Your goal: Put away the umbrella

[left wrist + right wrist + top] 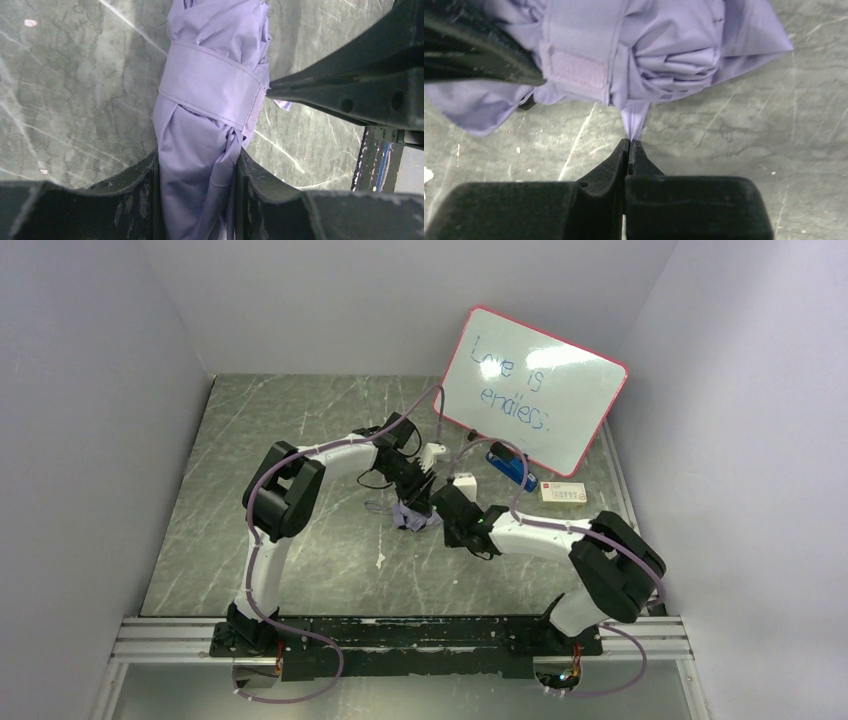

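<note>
Two robot arms meet over the folded umbrella (411,516) at the middle of the grey marbled table (270,420), with a red-framed whiteboard (535,390) propped behind at the far right. The left gripper (197,167) clamps the lavender bundle from both sides, just below its wrapped closure strap (212,85). The right gripper (629,150), pressed together, pinches a thin tab of fabric trailing from the bundle

white arm links (262,575), black joints (292,496), lavender cables (440,405); left claw (197,170) scuffed black
</note>
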Controlling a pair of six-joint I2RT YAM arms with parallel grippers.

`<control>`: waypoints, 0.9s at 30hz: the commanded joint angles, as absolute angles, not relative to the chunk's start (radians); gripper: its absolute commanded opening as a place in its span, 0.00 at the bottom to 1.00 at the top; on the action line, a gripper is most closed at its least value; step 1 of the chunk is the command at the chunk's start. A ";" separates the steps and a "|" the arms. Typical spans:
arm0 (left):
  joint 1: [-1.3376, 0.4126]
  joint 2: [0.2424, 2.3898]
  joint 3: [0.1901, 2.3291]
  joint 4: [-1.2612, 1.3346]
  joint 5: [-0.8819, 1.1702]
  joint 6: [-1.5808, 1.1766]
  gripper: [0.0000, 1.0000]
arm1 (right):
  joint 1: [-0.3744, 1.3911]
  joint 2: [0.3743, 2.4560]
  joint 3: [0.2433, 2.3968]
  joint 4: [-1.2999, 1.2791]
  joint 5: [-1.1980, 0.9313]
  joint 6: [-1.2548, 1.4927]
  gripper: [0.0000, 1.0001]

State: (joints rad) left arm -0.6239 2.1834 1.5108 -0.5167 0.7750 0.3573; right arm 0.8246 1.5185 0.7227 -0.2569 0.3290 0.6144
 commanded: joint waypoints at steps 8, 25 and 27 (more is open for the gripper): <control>-0.650 2.330 1.430 -0.543 0.482 0.382 0.05 | 1.008 1.465 0.634 -0.412 0.230 0.771 0.00; -0.650 2.328 1.425 -0.538 0.477 0.378 0.05 | 1.040 1.244 0.569 -0.370 0.459 0.935 0.00; -0.650 2.327 1.425 -0.537 0.475 0.376 0.05 | 1.040 1.231 0.566 -0.384 0.452 0.944 0.01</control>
State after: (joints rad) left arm -0.6590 2.1834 1.5059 -0.5205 0.8196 0.3473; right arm 1.0084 1.2732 0.5842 -0.3054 0.4992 0.8986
